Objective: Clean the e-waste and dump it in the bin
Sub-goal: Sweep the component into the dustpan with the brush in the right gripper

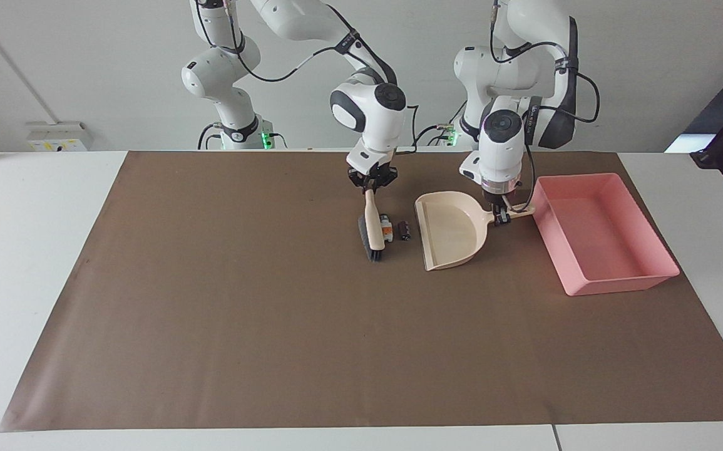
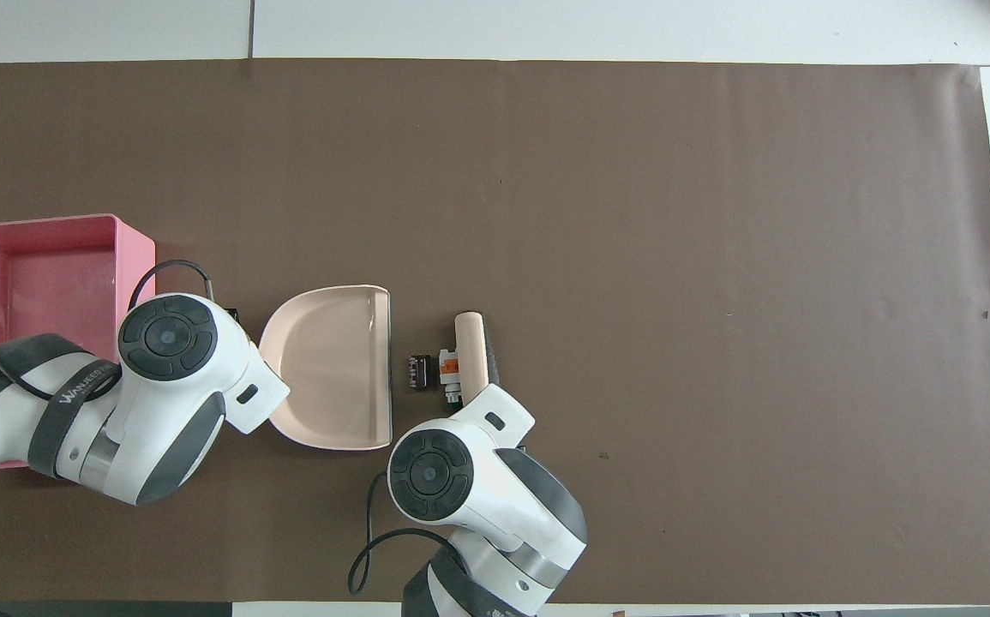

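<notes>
The right tool (image 1: 372, 186) is clamped on the handle end of a wooden brush (image 1: 371, 229), which hangs down so its dark bristles meet the brown mat (image 1: 211, 313) on the worktop. The brush sits just beside the white part (image 1: 386, 229), on the side away from the dustpan, and seems to touch it. From there a push toward the left arm's end of the worktop would drive the scrap into the pan, which I take to be why it is held so.

The left tool (image 1: 502, 216) is closed on the handle of the beige dustpan (image 1: 450, 228). The pan lies flat, its open straight edge facing the e-waste, so anything swept along has a lip to slide over. The dark cylinder (image 1: 405, 230) lies between the white part and that edge, close to it but not yet in the pan.

The pink bin (image 1: 640, 282) stands just beside the dustpan's handle, toward the left arm's end, a short carry for tipping. I see nothing in it.

By my count: two pieces of e-waste, one brush, one dustpan, one bin, two arms, both busy.
</notes>
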`<state>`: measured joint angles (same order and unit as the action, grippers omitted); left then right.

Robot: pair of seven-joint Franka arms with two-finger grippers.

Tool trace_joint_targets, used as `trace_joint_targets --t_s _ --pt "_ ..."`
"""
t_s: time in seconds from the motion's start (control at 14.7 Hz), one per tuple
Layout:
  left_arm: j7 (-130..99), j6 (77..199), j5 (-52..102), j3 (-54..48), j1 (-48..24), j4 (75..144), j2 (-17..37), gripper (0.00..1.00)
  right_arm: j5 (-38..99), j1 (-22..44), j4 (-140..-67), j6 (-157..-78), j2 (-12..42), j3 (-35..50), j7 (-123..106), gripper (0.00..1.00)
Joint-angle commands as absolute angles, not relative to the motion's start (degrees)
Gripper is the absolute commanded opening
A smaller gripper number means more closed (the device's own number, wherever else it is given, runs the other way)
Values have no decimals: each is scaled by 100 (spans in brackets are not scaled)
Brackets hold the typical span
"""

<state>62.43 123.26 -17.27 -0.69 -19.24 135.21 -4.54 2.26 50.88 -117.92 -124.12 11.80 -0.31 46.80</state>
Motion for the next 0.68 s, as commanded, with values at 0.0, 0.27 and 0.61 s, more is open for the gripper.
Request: trace_joint_targets --t_s 0.0,0.27,0.61 --pt "6126 12629 -1854 -26 -2030 13939 -756 0 823 5098 -11584 -13031 1415 122 4370 0" --pt "6117 12656 -1854 -35 -2030 13957 -773 0 1807 5098 -11365 -13683 1581 369 3939 0" --pt "6117 12893 -1854 -44 -1995 14010 -773 0 2496 5080 -10890 -13896 1714 387 3621 0"
